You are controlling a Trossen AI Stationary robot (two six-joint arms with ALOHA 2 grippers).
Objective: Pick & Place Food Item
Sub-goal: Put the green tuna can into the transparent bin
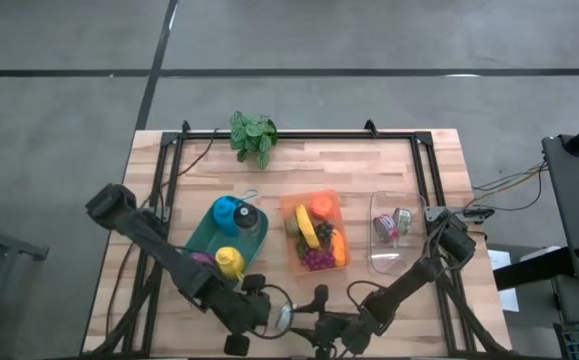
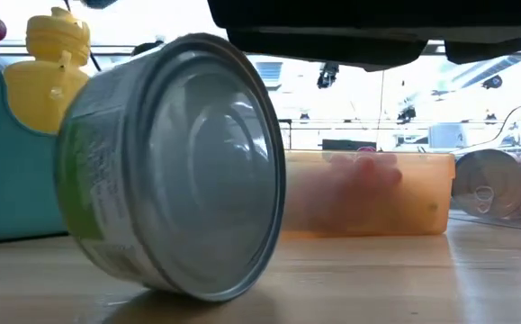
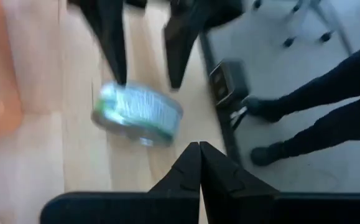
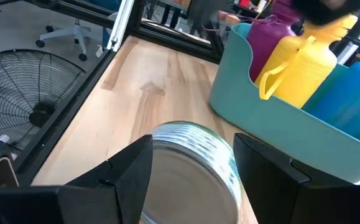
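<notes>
At my right fingertips (image 4: 192, 177) lies a tin can (image 4: 195, 168), tipped on its side at the near edge of the bench (image 1: 369, 165). Those fingers stand apart; whether they press the can, with its green-and-white label, I cannot tell. The can is short and squat, its axis tilted, one shiny flat end (image 2: 211, 171) facing out over the bench's near edge, its lower rim on the wood. My left fingers (image 3: 198, 163) are pressed together, empty, just beside the can. Farther back stand a teal bin (image 1: 204, 235) with a yellow bottle (image 1: 229, 262), an orange tray (image 1: 314, 232) of fruit, and a clear tub (image 1: 394, 232) holding cans.
</notes>
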